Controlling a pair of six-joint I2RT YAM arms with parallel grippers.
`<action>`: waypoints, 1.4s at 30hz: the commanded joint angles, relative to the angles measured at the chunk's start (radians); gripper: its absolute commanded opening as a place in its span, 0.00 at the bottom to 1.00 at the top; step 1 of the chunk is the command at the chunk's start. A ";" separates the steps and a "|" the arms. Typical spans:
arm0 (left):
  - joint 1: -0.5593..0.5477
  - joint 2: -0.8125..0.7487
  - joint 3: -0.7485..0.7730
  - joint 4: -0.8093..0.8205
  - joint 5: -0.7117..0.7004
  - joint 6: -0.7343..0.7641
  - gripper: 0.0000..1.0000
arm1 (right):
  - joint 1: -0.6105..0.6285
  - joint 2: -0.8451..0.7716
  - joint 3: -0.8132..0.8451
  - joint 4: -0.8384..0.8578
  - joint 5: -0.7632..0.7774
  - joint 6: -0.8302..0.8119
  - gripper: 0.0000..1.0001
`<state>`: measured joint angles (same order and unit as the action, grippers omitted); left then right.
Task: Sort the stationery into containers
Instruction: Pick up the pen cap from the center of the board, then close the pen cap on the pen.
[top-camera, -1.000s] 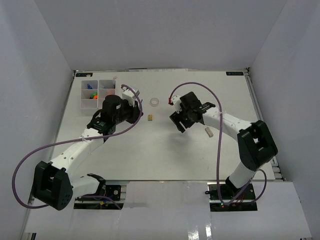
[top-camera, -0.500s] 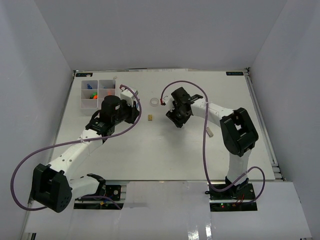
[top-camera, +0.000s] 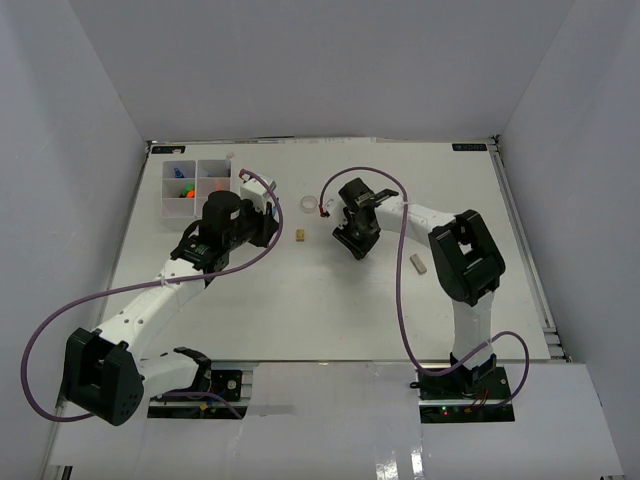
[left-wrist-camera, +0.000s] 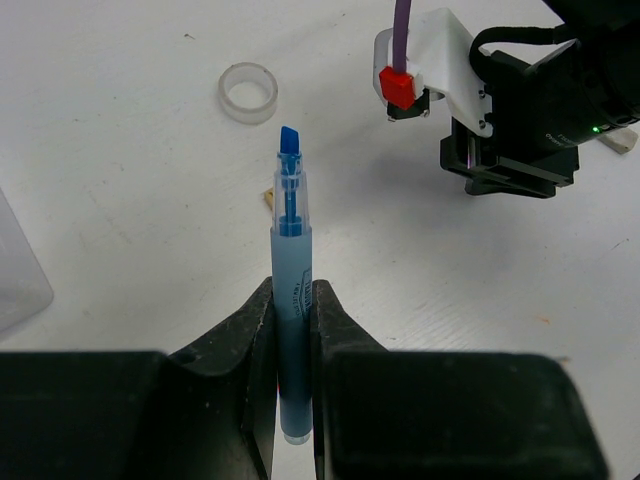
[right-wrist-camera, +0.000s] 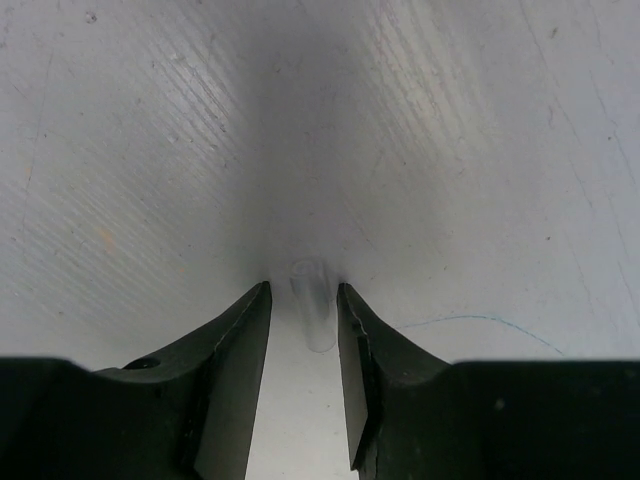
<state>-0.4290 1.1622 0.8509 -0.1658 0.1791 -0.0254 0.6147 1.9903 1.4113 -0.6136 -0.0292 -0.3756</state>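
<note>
Right arm (top-camera: 415, 214) has swung left; right claw (right-wrist-camera: 303, 290) now straddles clear cap (right-wrist-camera: 312, 300) lying on bench (right-wrist-camera: 450, 150), jaws narrowed but not yet pinching. Left claw (left-wrist-camera: 292, 290) pinches uncapped blue pen (left-wrist-camera: 290, 250), tip pointing ahead of it, probably offered for recapping.

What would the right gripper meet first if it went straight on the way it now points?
The right gripper would likely meet the small clear tube between its jaws, then the table beneath.
</note>
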 joint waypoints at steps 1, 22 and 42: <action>-0.001 -0.032 0.004 -0.005 0.007 0.007 0.00 | 0.005 0.022 0.041 -0.031 0.014 -0.013 0.39; -0.001 -0.116 -0.044 0.092 0.141 -0.018 0.00 | 0.034 -0.306 -0.049 0.174 -0.185 0.176 0.11; -0.001 -0.303 -0.225 0.431 0.460 -0.131 0.00 | 0.102 -0.683 -0.362 1.328 -0.419 0.716 0.13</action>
<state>-0.4290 0.8631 0.6338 0.1974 0.5655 -0.1322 0.6987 1.3079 1.0485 0.4488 -0.3958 0.2565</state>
